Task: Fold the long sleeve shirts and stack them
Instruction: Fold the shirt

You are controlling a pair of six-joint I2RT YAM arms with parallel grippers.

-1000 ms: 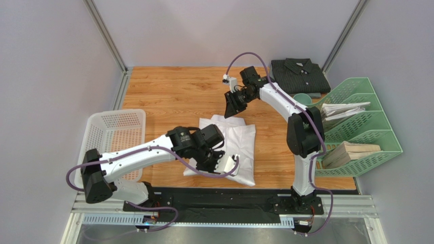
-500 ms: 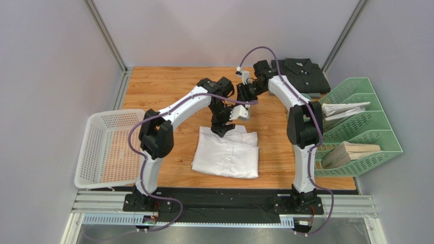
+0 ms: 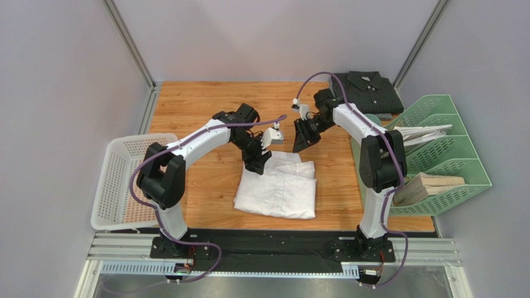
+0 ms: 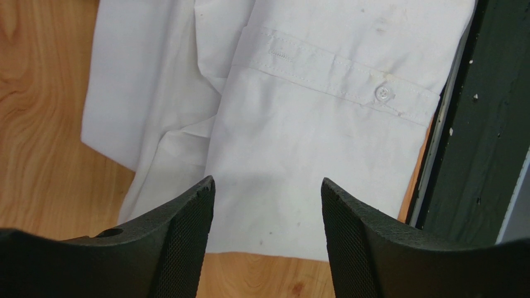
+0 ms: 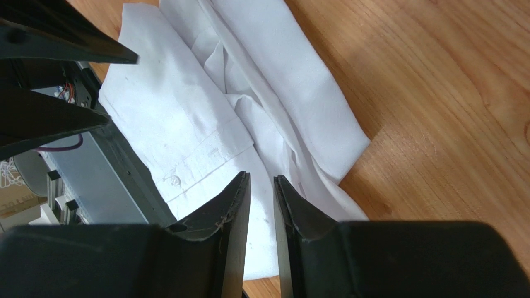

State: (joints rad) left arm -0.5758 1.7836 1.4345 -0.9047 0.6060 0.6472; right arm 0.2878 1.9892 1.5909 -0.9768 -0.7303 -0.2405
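The wooden bench [image 3: 199,105] runs under both tools. The green tiered rack [image 3: 457,127] sits well to the right of the right tool, with papers in its slots. The white mesh basket [image 3: 112,180] sits well to the left of the left tool, at the bench's left edge.

The white shirt [image 3: 277,189] lies folded into a flat rectangle. Its far left corner is directly under the left tool, and the rest spreads toward the arm bases. The dark striped shirt [image 3: 367,93] is folded, collar up. It lies behind and to the right of the right tool at the far right corner, well apart from the white one.

The left tool [image 4: 267,186] points down over the white cloth with its fingers spread wide and nothing between them. The right tool [image 5: 261,180] hangs off the shirt's far right edge. Its fingers are drawn nearly together, with a thin slit left and nothing held.

The white shirt's front strip with one small button [image 4: 384,94] shows beyond the left tool's fingers.
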